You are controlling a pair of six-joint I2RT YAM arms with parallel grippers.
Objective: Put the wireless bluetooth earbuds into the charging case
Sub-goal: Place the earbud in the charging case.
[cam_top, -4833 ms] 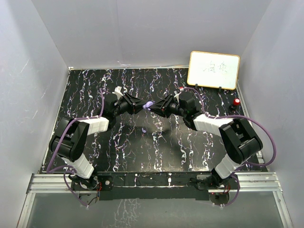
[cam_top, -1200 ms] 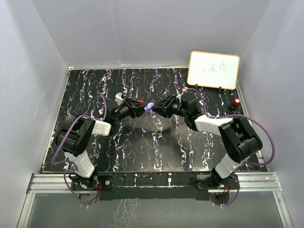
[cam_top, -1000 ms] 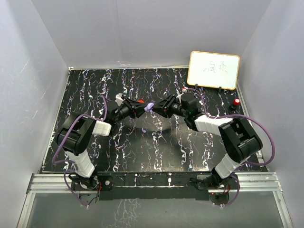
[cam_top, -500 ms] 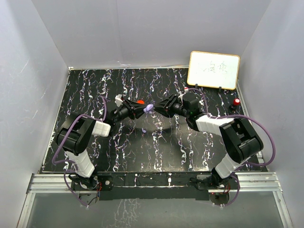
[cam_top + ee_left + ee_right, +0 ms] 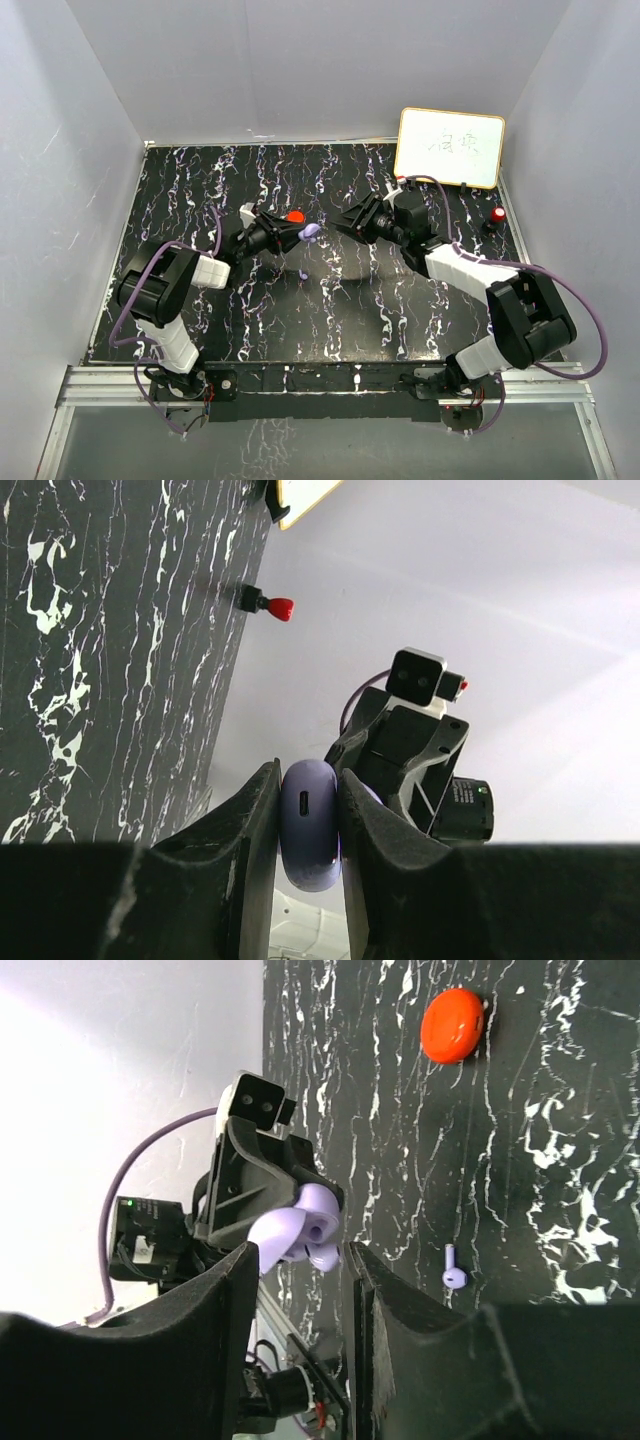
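1. My left gripper (image 5: 297, 232) is clamped tight on the one purple charging case (image 5: 308, 823). A finger presses each broad face and holds it up off the black marbled table (image 5: 180, 200). In my left wrist view a small slot-shaped port shows on the rim of the case.
2. One red round case (image 5: 296, 216) lies flat on the table, just behind my left fingers.
3. One purple earbud (image 5: 304, 274) lies loose on the table, on the near side of the held case and apart from it. In my right wrist view a small rounded purple lump sits at the lower side of the case. I cannot tell whether it is another bud or part of the case.
4. My right gripper (image 5: 352, 222) faces the case from the other side, close but not touching. Its fingers are parted and there is nothing between them.
5. One whiteboard (image 5: 450, 147) stands at the far right corner. It carries dark handwriting that is too small for me to read.
6. One red-capped peg (image 5: 497, 215) stands near the right edge of the table.
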